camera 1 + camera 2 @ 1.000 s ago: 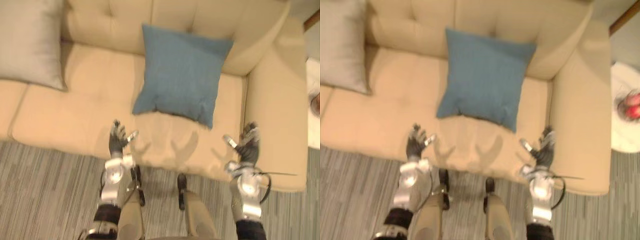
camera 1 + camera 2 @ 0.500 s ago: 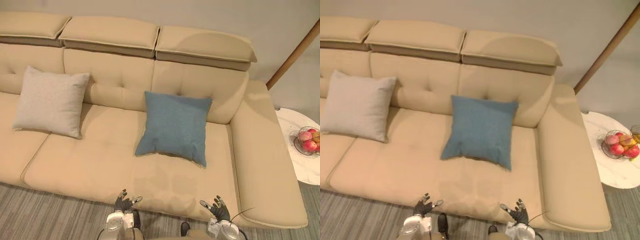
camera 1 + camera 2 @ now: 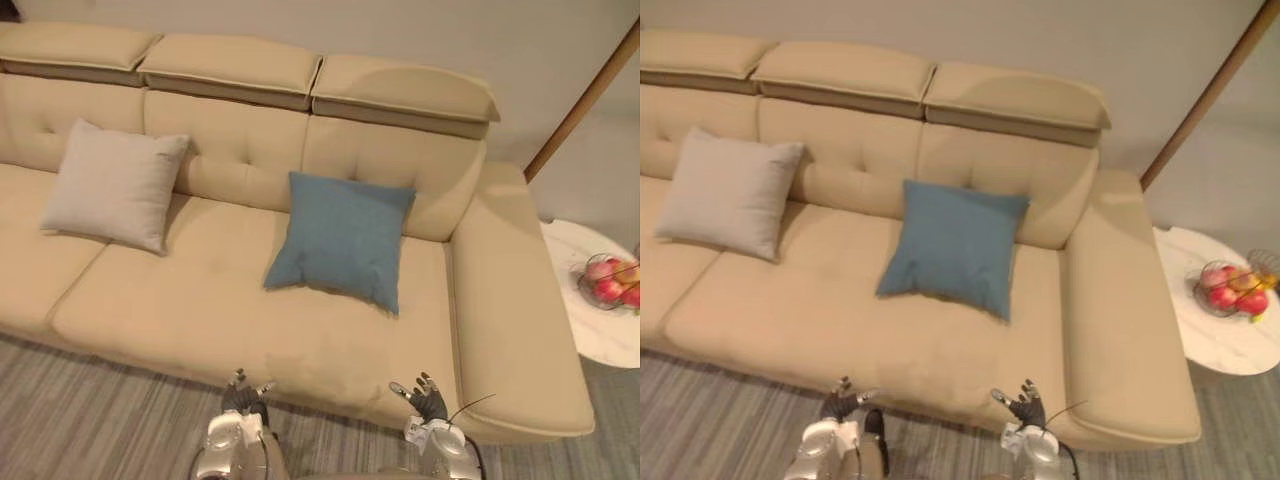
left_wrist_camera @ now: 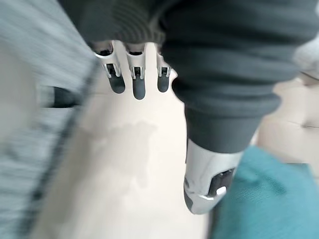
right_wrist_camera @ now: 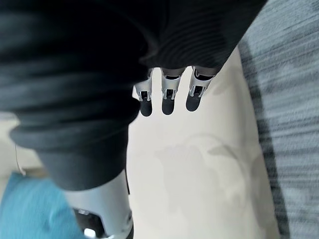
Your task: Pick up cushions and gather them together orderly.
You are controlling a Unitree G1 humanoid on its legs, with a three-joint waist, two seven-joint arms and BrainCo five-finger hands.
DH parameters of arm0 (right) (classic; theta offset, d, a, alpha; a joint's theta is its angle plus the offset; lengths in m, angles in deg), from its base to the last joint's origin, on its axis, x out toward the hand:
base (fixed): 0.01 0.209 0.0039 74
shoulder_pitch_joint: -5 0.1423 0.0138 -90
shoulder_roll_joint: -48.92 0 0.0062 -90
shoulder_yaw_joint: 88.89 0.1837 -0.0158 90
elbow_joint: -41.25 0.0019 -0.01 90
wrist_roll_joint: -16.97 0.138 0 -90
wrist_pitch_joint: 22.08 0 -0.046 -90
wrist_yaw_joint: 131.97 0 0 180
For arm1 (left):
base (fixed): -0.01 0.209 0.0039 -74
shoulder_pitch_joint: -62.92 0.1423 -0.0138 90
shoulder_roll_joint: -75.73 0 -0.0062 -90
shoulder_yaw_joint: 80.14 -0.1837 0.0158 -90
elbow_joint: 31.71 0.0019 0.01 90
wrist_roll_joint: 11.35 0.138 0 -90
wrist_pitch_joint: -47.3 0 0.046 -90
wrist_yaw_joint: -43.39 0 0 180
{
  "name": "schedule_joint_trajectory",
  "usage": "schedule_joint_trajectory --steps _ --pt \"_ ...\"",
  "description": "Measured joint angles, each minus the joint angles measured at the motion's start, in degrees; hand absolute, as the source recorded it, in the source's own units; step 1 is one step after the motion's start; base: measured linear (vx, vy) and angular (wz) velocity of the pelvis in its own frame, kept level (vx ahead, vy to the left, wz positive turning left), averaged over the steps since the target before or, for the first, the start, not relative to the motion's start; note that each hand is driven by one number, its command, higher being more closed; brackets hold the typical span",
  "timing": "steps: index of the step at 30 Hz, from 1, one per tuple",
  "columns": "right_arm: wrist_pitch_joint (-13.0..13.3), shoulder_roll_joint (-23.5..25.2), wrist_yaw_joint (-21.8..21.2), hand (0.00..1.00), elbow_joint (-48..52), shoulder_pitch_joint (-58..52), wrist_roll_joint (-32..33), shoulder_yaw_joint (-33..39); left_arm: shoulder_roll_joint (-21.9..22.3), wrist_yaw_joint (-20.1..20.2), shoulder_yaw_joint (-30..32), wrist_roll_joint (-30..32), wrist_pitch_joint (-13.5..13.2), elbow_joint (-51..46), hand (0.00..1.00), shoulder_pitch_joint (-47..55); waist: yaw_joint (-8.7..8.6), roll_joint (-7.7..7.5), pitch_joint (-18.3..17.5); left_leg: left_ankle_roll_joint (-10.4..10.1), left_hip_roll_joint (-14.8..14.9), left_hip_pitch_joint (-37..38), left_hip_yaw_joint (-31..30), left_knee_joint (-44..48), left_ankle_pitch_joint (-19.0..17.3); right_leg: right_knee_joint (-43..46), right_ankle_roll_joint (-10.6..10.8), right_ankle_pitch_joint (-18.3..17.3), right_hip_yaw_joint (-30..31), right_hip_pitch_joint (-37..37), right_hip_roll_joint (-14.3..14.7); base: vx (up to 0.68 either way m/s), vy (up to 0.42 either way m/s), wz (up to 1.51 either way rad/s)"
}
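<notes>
A cream sofa point(image 3: 200, 310) fills the room against a pale wall, with striped grey carpet point(image 3: 90, 420) at its foot. We stand at the front edge of the seat, with the left hand point(image 3: 243, 398) and the right hand point(image 3: 430, 402) low before it. Both have their fingers straight and spread, and they hold nothing.

The blue cushion point(image 3: 340, 240) leans against the backrest right of centre. The beige cushion point(image 3: 115, 185) leans well apart from it, towards the sofa's left end.

We judge both cushions to be light, soft and easily squashed, and not at all fragile. A one-handed pinch at a corner would let a cushion droop. We think a hold on two opposite edges, one hand to each, would keep it square for orderly placing.

A second ago our view looked steeply down on the blue cushion and the hands. Now it takes in more of the sofa, so the camera has moved. Neither cushion has shifted on the seat, and both hands remain empty.
</notes>
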Motion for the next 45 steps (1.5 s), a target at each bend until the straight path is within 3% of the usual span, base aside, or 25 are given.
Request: schedule_joint_trajectory --steps 1,2,3,4,7,8,10,11,13,14,18,27,37,45 --pt "-0.03 0.16 0.37 0.0 -0.27 -0.69 0.0 0.31 0.52 0.16 0.07 0.0 0.01 1.18 0.0 -0.77 -0.55 -0.07 0.44 0.07 -0.64 0.52 1.11 -1.46 -1.96 -1.19 -1.33 -0.62 -3.27 0.1 -0.62 -0.42 -0.152 0.51" --pt "-0.17 0.58 1.02 0.0 -0.55 -0.52 0.04 1.85 0.66 0.13 0.38 0.06 0.12 1.27 0.0 -1.28 -0.63 -1.7 1.23 -0.07 -2.56 0.55 2.06 1.76 -5.83 -2.44 -4.46 -1.69 -6.26 0.18 -2.66 -0.43 -0.156 0.28" --pt "-0.26 0.5 1.31 0.0 -0.56 -0.47 0.05 2.23 0.68 0.03 0.64 0.07 0.26 1.2 0.0 -1.73 -0.43 -2.25 1.64 -0.2 -3.0 0.14 1.98 6.81 -7.41 -3.38 -4.88 -1.69 -7.22 0.0 -3.71 -0.29 -0.124 -0.05" --pt "-0.24 0.36 1.39 0.0 -0.53 -0.81 0.05 2.23 0.68 -0.1 0.69 0.05 0.27 1.44 0.0 -1.72 -1.01 -2.21 1.61 -0.91 -3.59 -0.16 1.55 13.34 -11.61 -4.96 -5.24 -0.16 -8.31 -0.17 -4.13 -0.29 -0.081 -0.1" --pt "-0.5 0.41 1.39 0.0 -1.04 -3.06 0.06 2.45 0.89 -0.23 0.71 0.16 0.36 2.1 0.0 -1.68 -1.54 -2.47 1.65 -0.31 -3.8 1.75 -0.73 27.66 -23.09 -7.94 -5.05 3.68 -8.85 -0.69 -4.5 -0.24 0.017 -0.05" --pt "-0.65 0.43 1.35 0.0 -1.49 -3.44 0.05 2.72 1.02 -0.24 0.71 0.29 0.42 2.4 0.0 -1.63 -1.57 -2.38 1.59 -0.98 -3.82 3.05 -1.6 29.62 -25.64 -8.2 -4.83 4.25 -8.81 -0.99 -4.52 -0.24 0.131 0.01" --pt "-0.97 0.78 1.2 0.0 -3.42 -3.62 0.01 4.77 1.3 -0.19 0.69 1.23 0.83 3.8 0.0 -1.5 -2.59 -1.5 0.93 -2.57 -4.03 7.62 -3.29 29.13 -33.21 -8.2 -3.44 5.19 -8.82 -2.53 -4.57 -0.16 0.21 0.12" --pt "-0.98 0.78 1.14 0.0 -4.07 -3.49 0.0 5.08 1.29 -0.26 0.74 1.23 1.14 4.21 0.0 -1.45 -2.83 -0.81 0.51 -2.99 -4.4 8.61 -3.16 25.49 -35.01 -8.01 -2.68 5.45 -8.52 -3.13 -4.39 -0.09 0.232 0.06" --pt "-1.73 1.88 0.7 0.0 -7.4 -2.38 -0.02 6.83 -0.9 -0.74 0.69 1.42 1.52 5.1 0.0 -1.26 -3.21 -3.67 -0.59 -1.6 -8.5 10.85 -1.48 17.73 -32.73 -11.07 -1.05 7.27 -5.0 -4.02 -5.74 -0.07 0.184 0.01" --pt "-1.83 1.83 0.67 0.0 -8.46 -2.44 -0.04 7.02 -1.93 -1.06 0.6 1.72 1.56 5.76 0.0 -1.15 -3.78 -4.01 -1.22 -0.8 -9.79 11.13 -1.64 15.98 -31.74 -14.16 -0.6 9.12 -4.27 -2.95 -6.07 -0.04 0.133 0.11" --pt "-1.93 1.31 0.73 0.0 -10.57 -1.59 -0.1 9.19 -3.39 -1.72 0.03 2.18 1.64 8.34 0.0 -1.06 -4.17 -3.16 -1.74 0.55 -11.47 11.29 -1.59 14.27 -30.72 -19.13 0.1 12.13 -2.91 -1.33 -6.37 -0.01 0.129 0.06" --pt "-2.34 -1.11 0.73 0.0 -14.07 -0.28 -0.17 11.46 -5.01 -1.92 0.19 2.33 2.04 10.77 0.0 -0.03 -4.3 -2.0 -2.3 0.44 -12.46 16.37 -2.24 8.37 -27.79 -24.35 -0.77 14.63 -2.45 3.41 -5.75 0.02 -0.014 0.01" --pt "-2.73 -2.53 0.73 0.0 -16.41 0.53 -0.25 13.25 -5.96 -1.89 2.11 2.31 2.47 11.43 0.0 0.65 -4.46 -3.41 -1.62 0.02 -12.87 19.89 -3.06 2.82 -25.08 -28.16 -1.51 16.62 -2.0 6.1 -5.33 0.0 -0.008 0.0" --pt "-2.8 -3.21 0.76 0.0 -18.02 0.41 -0.34 13.49 -6.64 -1.87 2.94 2.27 2.53 13.23 0.0 0.5 -4.96 -3.54 -1.75 0.56 -13.71 23.34 -3.26 -0.35 -24.77 -29.46 -1.75 18.02 -0.08 8.39 -5.6 -0.01 -0.001 0.0"
